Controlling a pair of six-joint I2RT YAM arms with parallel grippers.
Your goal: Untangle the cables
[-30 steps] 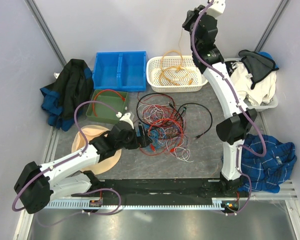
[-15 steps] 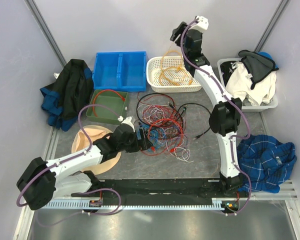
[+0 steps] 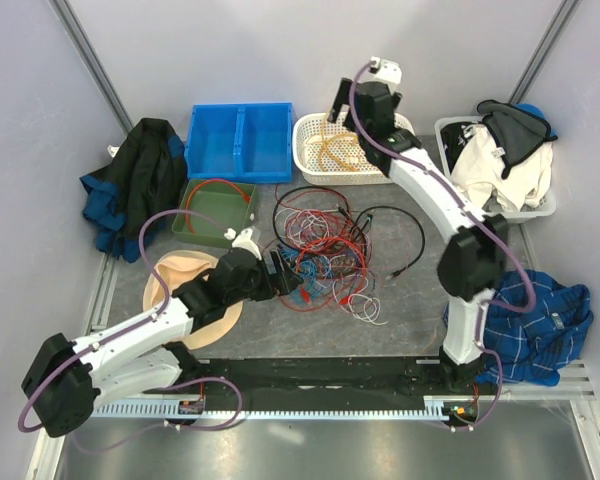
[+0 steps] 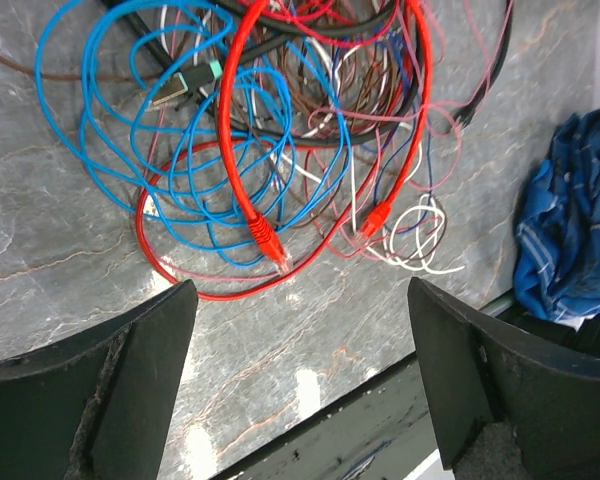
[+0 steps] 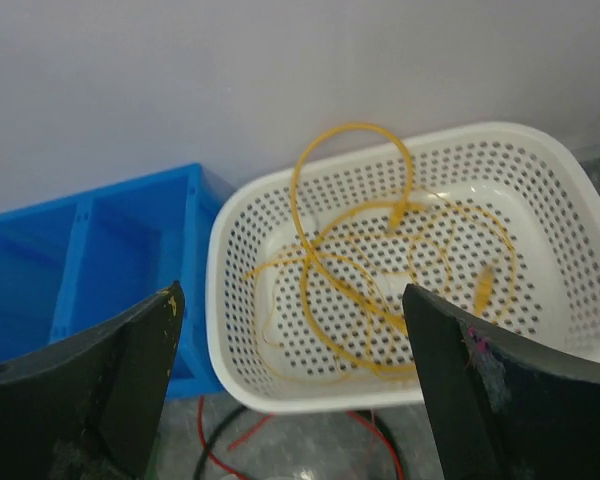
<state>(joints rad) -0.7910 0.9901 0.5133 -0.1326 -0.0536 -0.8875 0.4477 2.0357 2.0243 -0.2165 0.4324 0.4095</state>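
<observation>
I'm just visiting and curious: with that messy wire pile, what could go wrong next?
The red cable threads through the blue coils, so the open left gripper pulling it may drag the whole tangle along. The yellow cable arches above the rim of the white basket; the open right gripper might snag it when leaving.
</observation>
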